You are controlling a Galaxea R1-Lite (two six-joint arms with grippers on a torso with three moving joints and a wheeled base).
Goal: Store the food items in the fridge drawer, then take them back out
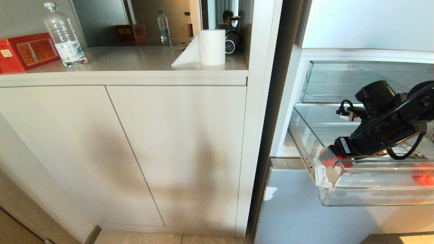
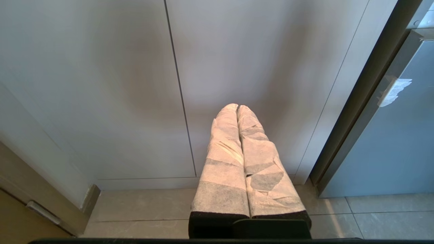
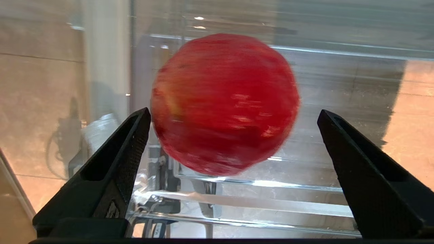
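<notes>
The drawer (image 1: 373, 189) is pulled out of the open fridge (image 1: 366, 30) and serves as the landmark here: a clear, shallow plastic bin with a plain lipped front, hanging out over the fridge's lower grey door (image 1: 305, 210). The right arm (image 1: 383, 132) reaches down into the drawer from above and from the fridge side, its right gripper (image 3: 234, 118) deep inside the bin. In the right wrist view the black fingers (image 3: 115, 162) stand wide apart, released, with a red fruit (image 3: 225, 103) lying on the drawer's ribbed floor between and just beyond them; one finger's tip is right beside the fruit's edge, though I cannot tell if it touches, and the other stands well clear. Nothing is clamped. In the head view that fruit shows as a red patch (image 1: 334, 161) at the drawer's front corner nearest the cabinet, just below the arm's end. A second fruit (image 1: 423, 174) sits in the drawer toward its opposite end, partly cut off by the picture's edge. Above the drawer, inside the fridge, sits another clear bin (image 1: 339, 81). The left gripper (image 2: 237, 108) hangs parked away from the drawer, in front of the white cabinet (image 1: 135, 152) beside the fridge, its wrapped fingers (image 2: 223, 162) pressed together with nothing between them. On the cabinet's counter, well apart from the drawer, stand a paper roll (image 1: 212, 46), a water bottle (image 1: 64, 35) and a red box (image 1: 25, 51).
</notes>
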